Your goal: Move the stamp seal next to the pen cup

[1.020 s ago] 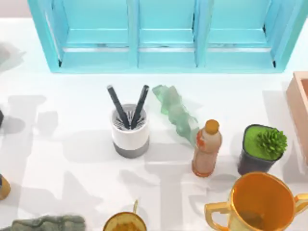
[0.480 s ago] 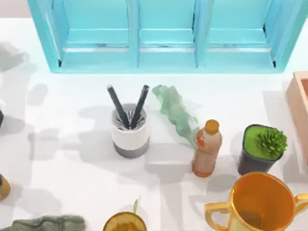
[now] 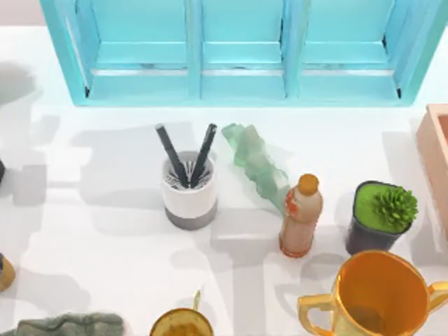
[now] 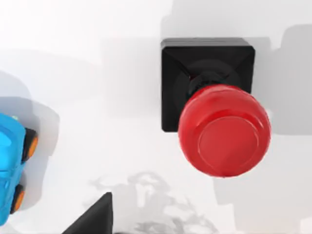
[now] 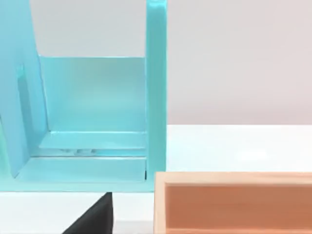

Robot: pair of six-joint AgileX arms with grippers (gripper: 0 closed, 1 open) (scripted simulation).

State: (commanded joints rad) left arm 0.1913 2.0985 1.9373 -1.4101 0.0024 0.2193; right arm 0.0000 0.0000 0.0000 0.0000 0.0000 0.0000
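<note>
Stamp seal [image 4: 217, 117] stands upright on the table [image 4: 97, 73] — no legible writing.

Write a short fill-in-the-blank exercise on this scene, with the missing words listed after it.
1. The stamp seal has a ___ ball knob.
2. The pen cup holds ___ black pens.
3. The plant in the dark pot is ___.
4. The bottle stands between the pen cup and the ___.

Missing words: red; two; green; plant

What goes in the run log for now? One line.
stage: approach | left gripper above stamp seal | seal ungrasped | pen cup upright
</note>
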